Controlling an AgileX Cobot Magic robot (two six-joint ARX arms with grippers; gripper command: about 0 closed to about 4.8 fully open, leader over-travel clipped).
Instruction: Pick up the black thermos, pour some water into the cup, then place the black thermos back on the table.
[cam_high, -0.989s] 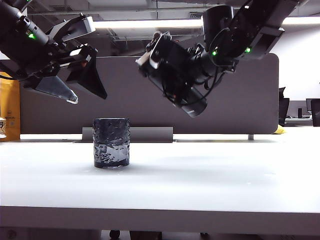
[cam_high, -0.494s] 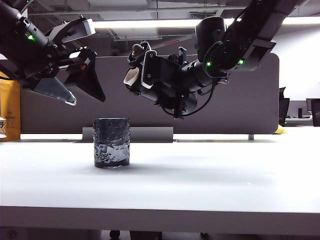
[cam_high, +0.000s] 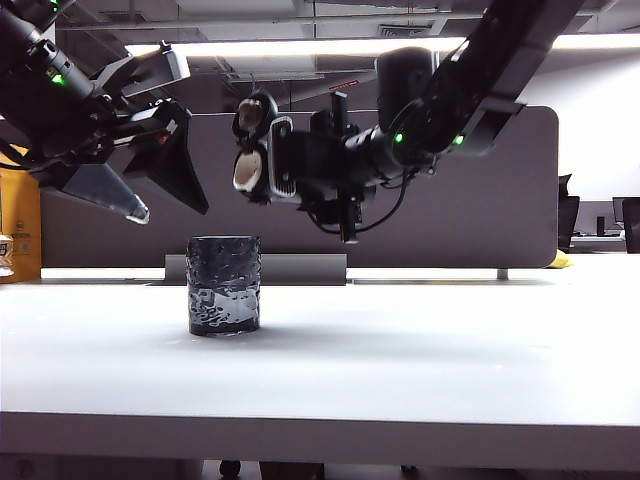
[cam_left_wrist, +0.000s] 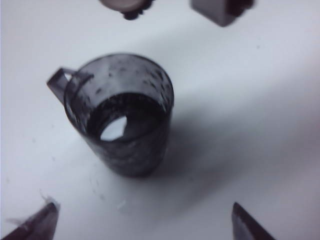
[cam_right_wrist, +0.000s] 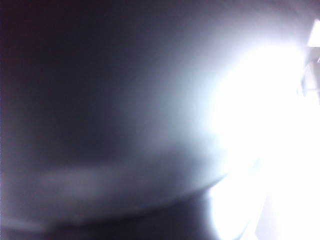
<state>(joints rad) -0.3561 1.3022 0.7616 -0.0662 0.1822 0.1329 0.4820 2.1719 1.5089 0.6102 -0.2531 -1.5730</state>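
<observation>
White surface (cam_high: 420, 350) ran wide before a grey partition (cam_high: 480, 200), office ceiling lights behind. Cup (cam_high: 223, 285) stood left of centre on it: short, dark, bumpy glass, some water visible inside; the left wrist view showed a small handle on its rim. Black thermos (cam_high: 300, 170) hung tipped near level above and just right of the cup, lid flipped open, pale spout (cam_high: 244, 172) toward the left, clamped in the right hand (cam_high: 335, 175) (its wrist view was washed out, no help). Left hand (cam_high: 150, 195) hovered up left of the cup, jaws spread, holding nothing. Judged the flask rigid, smooth, likely slippery and weighty with water; best held round mid-body. Cup looked fragile, easily knocked.
</observation>
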